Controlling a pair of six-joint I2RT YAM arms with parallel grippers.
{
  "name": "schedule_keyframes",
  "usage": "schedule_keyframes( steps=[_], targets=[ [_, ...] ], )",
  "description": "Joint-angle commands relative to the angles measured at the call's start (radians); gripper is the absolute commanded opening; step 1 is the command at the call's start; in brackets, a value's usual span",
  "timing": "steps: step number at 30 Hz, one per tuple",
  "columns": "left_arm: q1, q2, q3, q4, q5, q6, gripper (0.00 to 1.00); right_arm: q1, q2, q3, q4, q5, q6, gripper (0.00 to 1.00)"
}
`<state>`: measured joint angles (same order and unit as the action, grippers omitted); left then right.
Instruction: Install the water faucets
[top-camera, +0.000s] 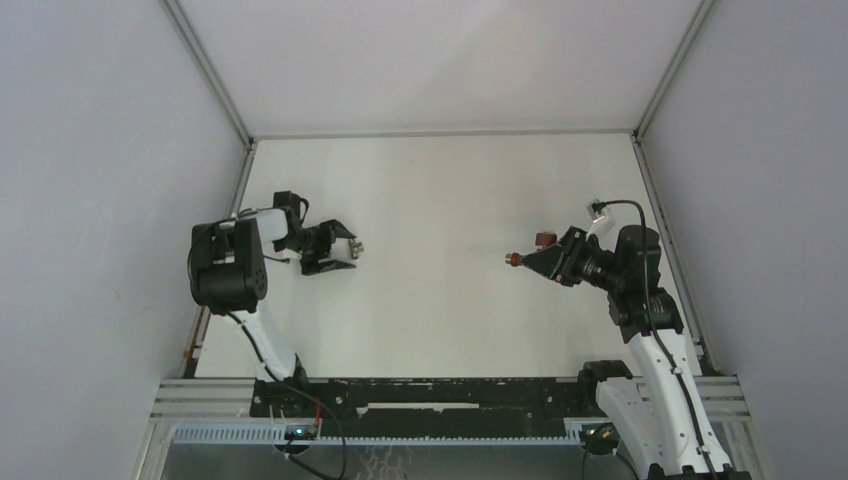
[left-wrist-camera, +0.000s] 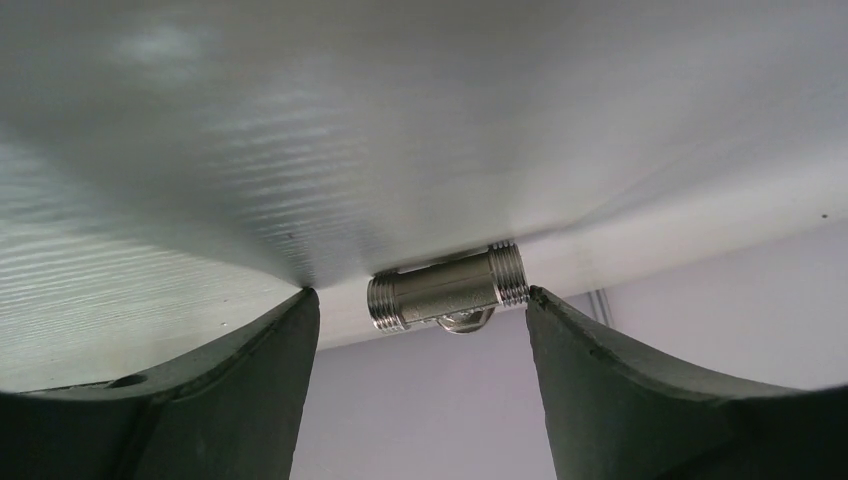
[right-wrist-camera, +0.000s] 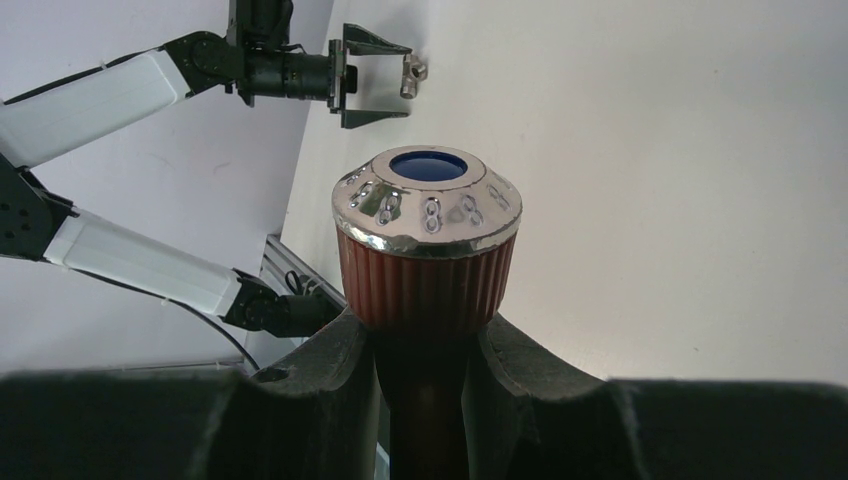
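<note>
Two arms, one job: on the white table (top-camera: 440, 180), the left gripper (left-wrist-camera: 420, 300) stands released, its fingers (left-wrist-camera: 270, 390) on either side of the silvery fitting (left-wrist-camera: 450, 288) and touching neither end. The fitting lies on its side on the table at the left, threaded at both ends, its axis running nearly from finger to finger and slightly askew. Well apart on the right, the right gripper (right-wrist-camera: 425, 335) is clenched on the stem of the reddish-brown tap (right-wrist-camera: 428, 235), with the ribbed knob and its chrome cap standing clear above the fingertips and facing up and toward the back of the table. The step in hand appears to be the pickup of the fitting, and the grip seems to decide how well the joining goes. Closing as things stand would likely pinch the piece end to end, cover both threads and risk skidding a round, smooth part along the table. A better course may be to turn the wrist so the pads meet the plain barrel, reach a little deeper so it sits behind the tips, then close slowly and evenly. One thread should be left bare for the tap. The right arm would do best to hold the tap steady meanwhile.
</note>
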<state>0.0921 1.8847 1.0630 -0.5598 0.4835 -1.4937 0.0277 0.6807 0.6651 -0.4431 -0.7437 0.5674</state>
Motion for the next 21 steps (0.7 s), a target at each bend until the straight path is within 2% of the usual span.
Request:
schedule_keyframes(
  steps=[1,14,21],
  targets=[
    [0.032,0.039,-0.022,-0.046,-0.093,0.030,0.79,-0.006,-0.013,0.054,0.037,-0.014,0.002,0.00],
    [0.042,0.099,-0.018,-0.053,-0.053,0.019,0.80,-0.007,-0.015,0.054,0.040,-0.020,0.005,0.00],
    [0.043,0.013,-0.123,0.088,-0.063,-0.095,0.86,-0.007,-0.017,0.054,0.042,-0.021,0.009,0.00]
  ],
)
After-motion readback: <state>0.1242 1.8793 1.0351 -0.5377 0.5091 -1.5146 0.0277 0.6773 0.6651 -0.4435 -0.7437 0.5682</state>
